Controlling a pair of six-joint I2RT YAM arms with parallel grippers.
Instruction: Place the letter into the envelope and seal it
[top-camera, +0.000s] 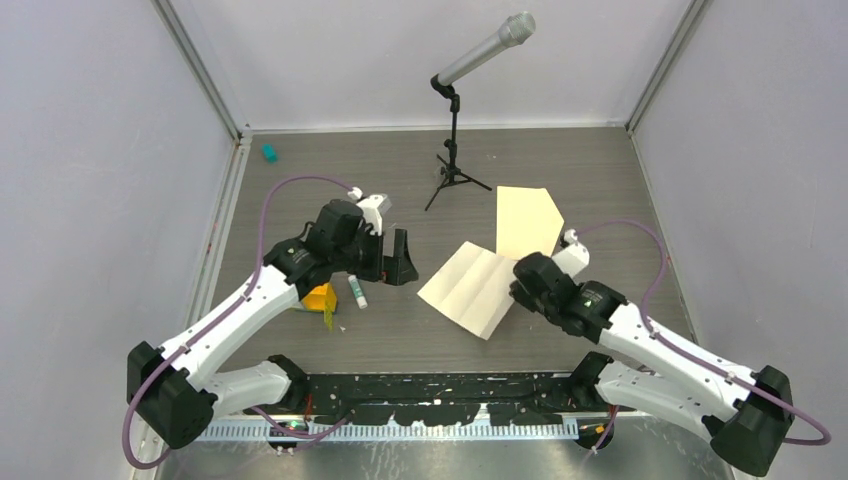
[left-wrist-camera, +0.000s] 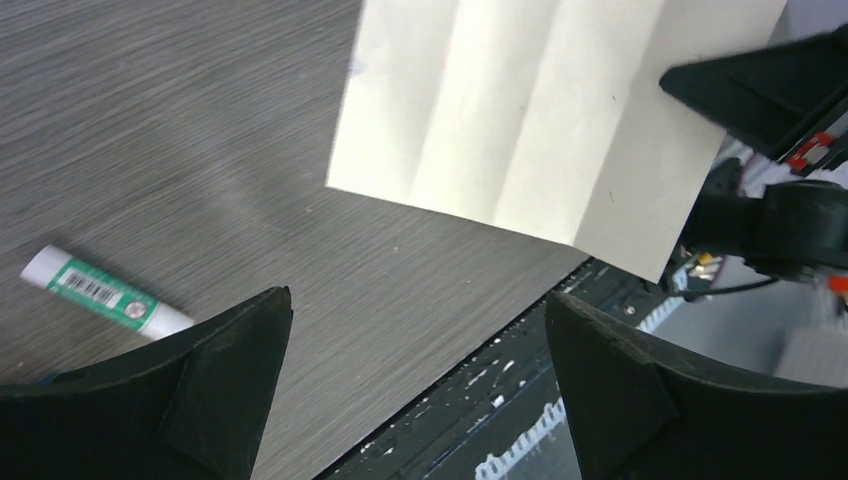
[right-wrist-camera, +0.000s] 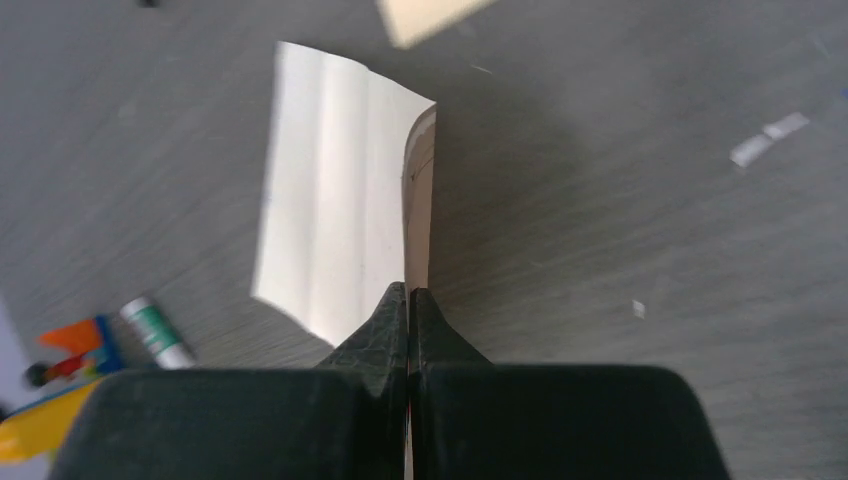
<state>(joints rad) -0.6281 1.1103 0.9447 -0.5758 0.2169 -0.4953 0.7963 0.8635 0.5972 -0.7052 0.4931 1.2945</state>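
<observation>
Two grippers work over one grey wood-grain bench (top-camera: 400, 340). The right gripper (right-wrist-camera: 408, 300) is clamped tight, its two black fingers pressed together on the near edge of the letter (right-wrist-camera: 330, 230), a single pale cream sheet of paper creased lengthwise into panels. That pinched edge is lifted and curled, and the rest of the sheet is held in the air above mid-bench. The left gripper (left-wrist-camera: 417, 298) hangs over the bench with its fingers spread fully wide and nothing between them.

Just left of the letter lies one small white glue stick (left-wrist-camera: 105, 290). It has a green label with a barcode, and the print is too small to read. Beside it sits one yellow and orange object (top-camera: 320, 298), whose kind I cannot tell.

Beyond the letter lies one tan paper envelope (top-camera: 525, 222) with its pointed flap open. Farther back stands one grey microphone (top-camera: 485, 48) on a black tripod. One small teal object (top-camera: 268, 153) rests near the far left corner.
</observation>
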